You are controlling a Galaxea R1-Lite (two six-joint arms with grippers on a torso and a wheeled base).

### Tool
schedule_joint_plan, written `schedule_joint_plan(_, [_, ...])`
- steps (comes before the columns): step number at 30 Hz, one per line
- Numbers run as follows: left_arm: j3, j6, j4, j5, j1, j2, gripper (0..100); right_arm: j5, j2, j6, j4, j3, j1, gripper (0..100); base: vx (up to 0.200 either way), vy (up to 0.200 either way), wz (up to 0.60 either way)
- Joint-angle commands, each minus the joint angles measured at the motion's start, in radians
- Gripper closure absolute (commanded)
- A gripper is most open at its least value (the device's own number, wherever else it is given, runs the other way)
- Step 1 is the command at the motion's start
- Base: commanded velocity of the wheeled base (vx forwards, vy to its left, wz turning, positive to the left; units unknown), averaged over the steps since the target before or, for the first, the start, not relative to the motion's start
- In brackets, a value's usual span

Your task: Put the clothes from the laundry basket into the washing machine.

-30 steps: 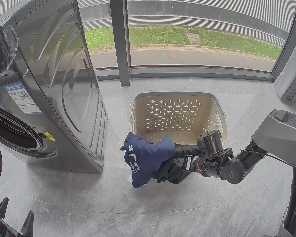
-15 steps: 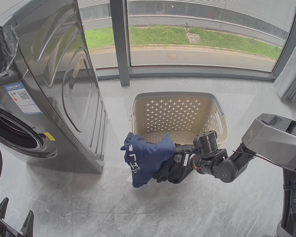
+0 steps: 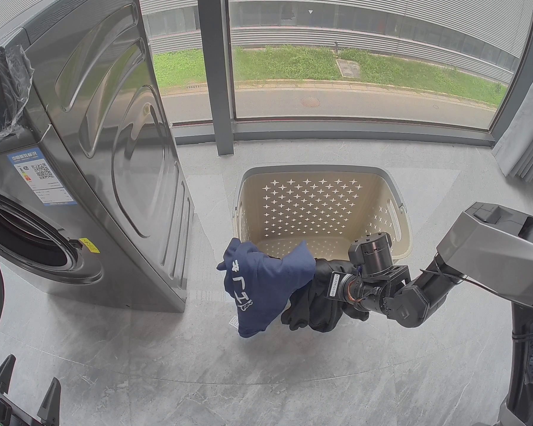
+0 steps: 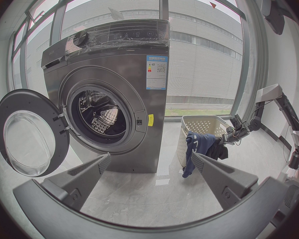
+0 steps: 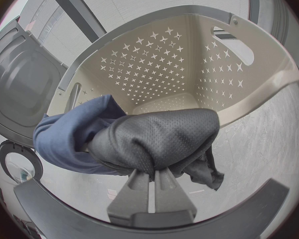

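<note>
– Right gripper (image 5: pixel 151 174), state?
– Clamped on the black mesh garment (image 5: pixel 156 136), cloth pinched between near-closed fingers. The navy garment (image 3: pixel 260 291) is bunched up with it, off the floor.
– Where, head view?
– Just at 6 o'clock of the laundry basket (image 3: pixel 323 173), by its near rim. Touching the rim or not, can't tell. The washing machine (image 3: pixel 100 149) is at 9 o'clock, door (image 4: pixel 26 133) swung open.
– Long axis?
– The bundle runs 3 to 9. The black end is at the gripper, the navy end points to 9 o'clock, toward the machine. The navy tail droops floorward.
– Writing?
– White characters printed on the navy cloth. There's a blue-and-white label (image 3: pixel 35 176) with a QR code on the machine front, and a small yellow sticker (image 3: pixel 89 245) beside the drum (image 4: pixel 99 115) opening.
– Left gripper (image 4: pixel 149 158)?
– Fingers spread, nothing between them. It sits at 7 o'clock in head view, facing the machine front.
</note>
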State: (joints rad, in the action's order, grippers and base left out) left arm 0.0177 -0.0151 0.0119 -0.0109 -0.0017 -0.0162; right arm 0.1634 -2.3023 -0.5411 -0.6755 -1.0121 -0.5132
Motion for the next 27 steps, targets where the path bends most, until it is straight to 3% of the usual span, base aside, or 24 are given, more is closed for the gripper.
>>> schedule_joint_plan(1, [-0.013,-0.002,0.0,0.0,0.0,0.007,0,0.001,0.136,0.007,0.002,0.064,-0.01,100,0.0,0.0,0.0])
schedule_joint_plan(8, [-0.013,-0.002,0.0,0.0,0.0,0.007,0,0.001,0.376,0.02,0.019,0.168,-0.033,100,0.0,0.0,0.0])
schedule_joint_plan(19, [-0.013,-0.002,0.0,0.0,0.0,0.007,0,0.002,0.414,0.018,0.004,0.225,-0.047,100,0.0,0.0,0.0])
schedule_joint_plan(27, [-0.013,0.0,0.0,0.0,0.0,0.007,0,0.025,0.641,0.032,0.002,0.313,-0.113,100,0.0,0.0,0.0])
